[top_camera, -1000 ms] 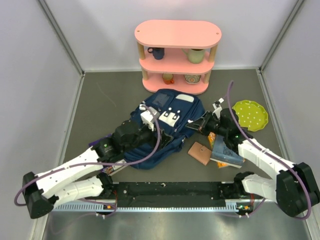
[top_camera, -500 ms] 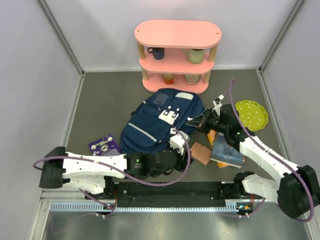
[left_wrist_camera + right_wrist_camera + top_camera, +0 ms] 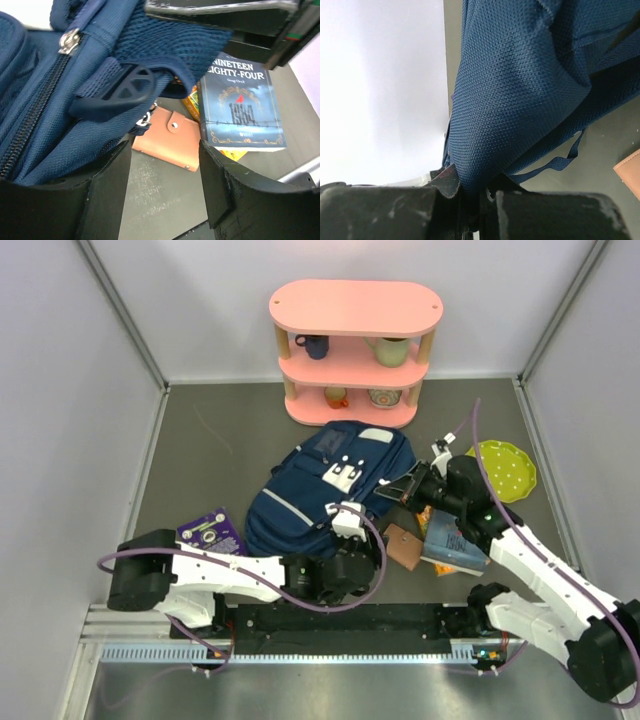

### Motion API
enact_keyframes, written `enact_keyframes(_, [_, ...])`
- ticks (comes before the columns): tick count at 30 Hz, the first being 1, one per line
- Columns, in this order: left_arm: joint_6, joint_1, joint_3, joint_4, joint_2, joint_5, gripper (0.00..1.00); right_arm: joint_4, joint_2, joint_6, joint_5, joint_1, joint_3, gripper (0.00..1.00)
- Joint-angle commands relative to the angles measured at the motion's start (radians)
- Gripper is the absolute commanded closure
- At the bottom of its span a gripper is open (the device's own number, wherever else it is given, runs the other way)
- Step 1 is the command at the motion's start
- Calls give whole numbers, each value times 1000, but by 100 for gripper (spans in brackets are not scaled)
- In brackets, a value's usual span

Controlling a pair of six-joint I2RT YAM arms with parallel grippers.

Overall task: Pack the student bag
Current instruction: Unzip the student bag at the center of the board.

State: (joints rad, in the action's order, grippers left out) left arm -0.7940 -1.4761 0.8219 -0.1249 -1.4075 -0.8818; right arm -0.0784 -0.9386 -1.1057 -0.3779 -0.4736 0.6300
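Note:
The student bag (image 3: 318, 485), navy with thin white stripes and a white patch, lies in the middle of the table. My right gripper (image 3: 398, 488) is shut on a fold of its blue fabric (image 3: 520, 90) at the bag's right edge and holds it raised; the jaws (image 3: 475, 187) pinch the cloth. My left gripper (image 3: 347, 522) is open and empty at the bag's near right corner. In the left wrist view the left gripper (image 3: 164, 152) has the bag's zip and buckle (image 3: 115, 90) to its left and faces a brown wallet (image 3: 167, 140).
The brown wallet (image 3: 402, 545) and a "Nineteen Eighty-Four" book (image 3: 452, 545) lie right of the bag, over a yellow item (image 3: 424, 515). A purple item (image 3: 210, 531) lies left of the bag. A green plate (image 3: 503, 468) sits at the right. A pink shelf (image 3: 352, 350) holds cups.
My left arm has swung off the top of the bag, round to its near right corner beside the wallet. The right gripper has kept its hold on the fabric; the bag has shifted slightly.

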Motion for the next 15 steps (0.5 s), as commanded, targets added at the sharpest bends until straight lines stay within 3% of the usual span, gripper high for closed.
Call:
enact_keyframes(1, [-120,-10,31,21,-31,-180,39,94,75,-45,5,-25,54,100])
enact_keyframes(9, [-97,-7,28,50,4,-249,48,81,103,-39,30,-39,63,100])
enact_keyframes(15, [-33,23,-64,-91,71,-214,63,81,104,-39,13,-42,56,100])
